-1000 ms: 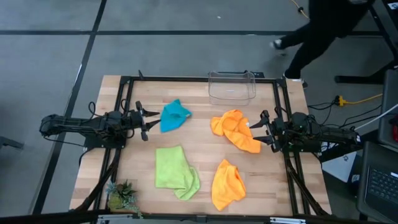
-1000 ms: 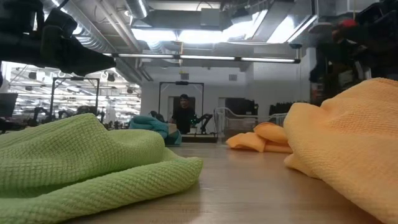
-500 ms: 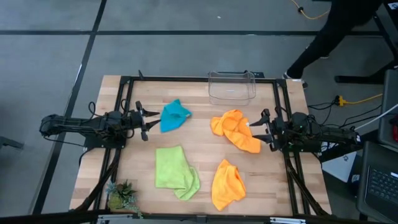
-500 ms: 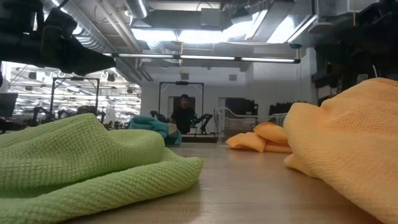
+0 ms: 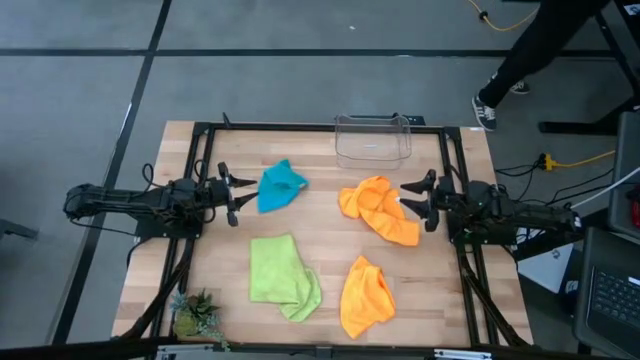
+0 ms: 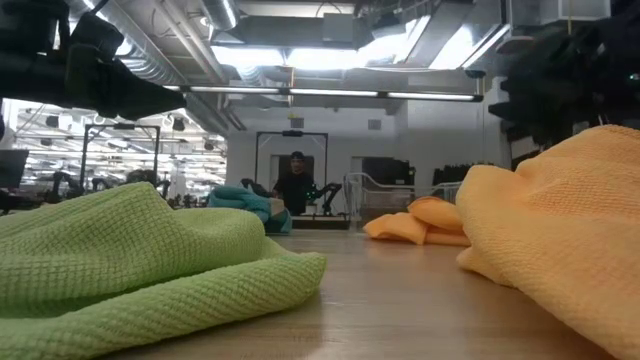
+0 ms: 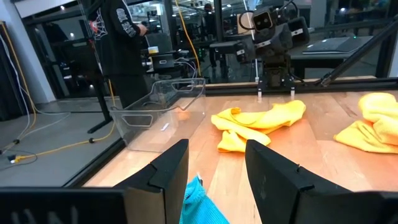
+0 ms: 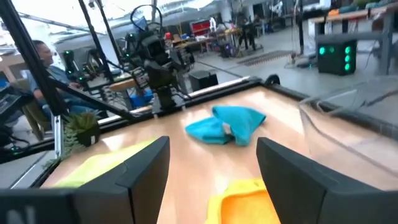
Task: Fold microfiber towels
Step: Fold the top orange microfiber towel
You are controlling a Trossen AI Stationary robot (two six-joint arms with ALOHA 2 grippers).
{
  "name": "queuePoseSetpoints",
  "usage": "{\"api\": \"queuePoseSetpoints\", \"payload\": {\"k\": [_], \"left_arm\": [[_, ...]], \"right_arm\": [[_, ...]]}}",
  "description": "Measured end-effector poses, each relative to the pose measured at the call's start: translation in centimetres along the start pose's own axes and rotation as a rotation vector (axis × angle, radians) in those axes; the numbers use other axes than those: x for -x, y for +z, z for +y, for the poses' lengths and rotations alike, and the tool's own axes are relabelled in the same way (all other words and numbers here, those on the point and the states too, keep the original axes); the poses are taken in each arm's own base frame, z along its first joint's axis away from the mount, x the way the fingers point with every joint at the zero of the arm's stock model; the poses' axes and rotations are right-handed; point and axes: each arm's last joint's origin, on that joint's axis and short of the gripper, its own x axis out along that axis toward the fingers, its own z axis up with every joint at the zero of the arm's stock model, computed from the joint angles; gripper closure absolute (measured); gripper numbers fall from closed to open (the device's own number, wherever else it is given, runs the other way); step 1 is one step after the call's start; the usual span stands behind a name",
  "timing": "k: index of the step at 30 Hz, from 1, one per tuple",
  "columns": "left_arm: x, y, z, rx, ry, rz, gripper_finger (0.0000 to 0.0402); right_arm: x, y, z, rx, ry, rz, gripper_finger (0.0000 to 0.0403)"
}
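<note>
Four towels lie crumpled on the wooden table. The turquoise towel [image 5: 280, 186] is at the far left, one orange towel [image 5: 378, 208] at the far right, the lime green towel [image 5: 282, 272] at the near left, and the second orange towel [image 5: 365, 295] at the near right. My left gripper [image 5: 232, 196] is open and level, just left of the turquoise towel [image 7: 199, 208]. My right gripper [image 5: 418, 198] is open and level at the right edge of the far orange towel [image 8: 245, 199], and I see no touch.
A clear plastic bin [image 5: 373, 138] stands at the table's far edge. A small green plant [image 5: 197, 315] sits at the near left corner. A person's leg [image 5: 510, 60] shows on the floor beyond the far right corner. Bare wood lies between the towels.
My right gripper has moved a little toward the table's left and far edge, closer to the far orange towel. The person beyond the table has walked on to the right. The towels and my left gripper have stayed where they were.
</note>
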Motion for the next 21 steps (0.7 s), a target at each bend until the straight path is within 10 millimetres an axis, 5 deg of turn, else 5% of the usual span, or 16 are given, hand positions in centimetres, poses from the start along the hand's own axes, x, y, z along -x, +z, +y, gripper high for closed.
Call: {"api": "queuePoseSetpoints", "payload": {"k": [10, 21], "left_arm": [[0.0, 0.1, -0.1, 0.370, -0.026, -0.008, 0.0250], [0.0, 0.4, 0.0, 0.385, -0.019, -0.040, 0.0250]], "right_arm": [[-0.7, -0.1, -0.1, -0.007, -0.070, 0.059, 0.0160], [-2.5, 3.6, -0.2, 0.021, -0.307, 0.408, 0.0160]]}}
